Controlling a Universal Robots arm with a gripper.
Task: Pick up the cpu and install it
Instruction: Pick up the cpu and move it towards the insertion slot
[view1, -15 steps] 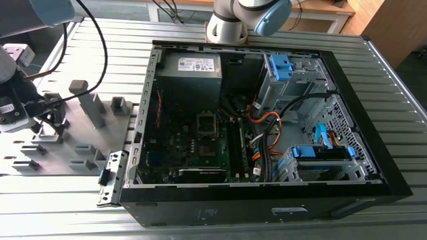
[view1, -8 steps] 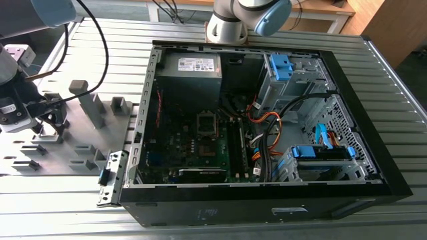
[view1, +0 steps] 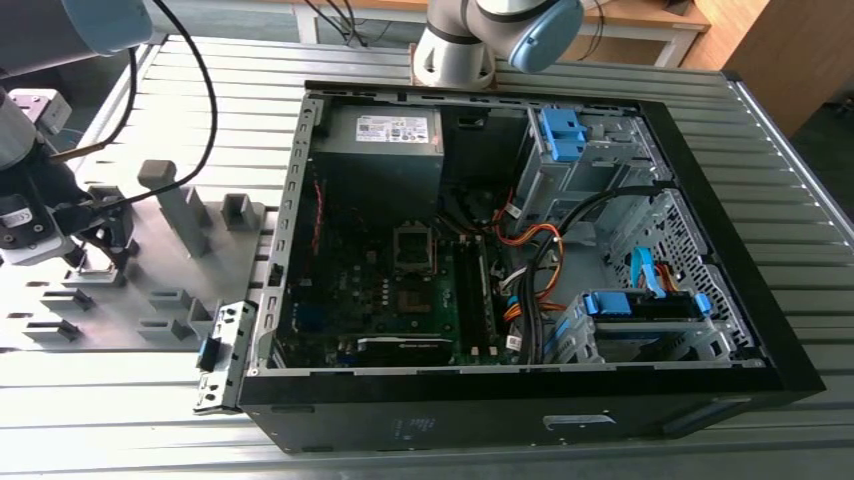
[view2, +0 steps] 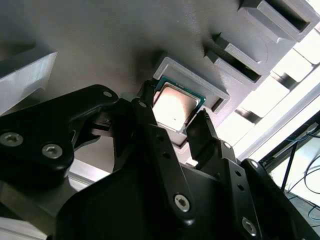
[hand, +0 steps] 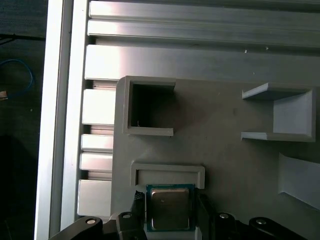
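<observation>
The cpu (hand: 170, 207) (view2: 177, 106) lies flat, silver face up, in a shallow nest of the grey tray (hand: 225, 150). It is square with no long axis, and its edges run parallel to the nest's wall. The gripper (hand: 170, 200) (view2: 174, 111) straddles it, jaws narrowly apart, one finger (view2: 146, 107) close at each opposite edge; contact is unclear. In the exterior view the gripper (view1: 100, 255) is at the tray (view1: 174, 300), left of the case (view1: 534, 400).

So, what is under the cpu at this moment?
The cpu lies flat on the grey tray, in a shallow nest with a raised rim on one side. The tray surface directly beneath is covered by the chip, so it cannot be seen.
</observation>
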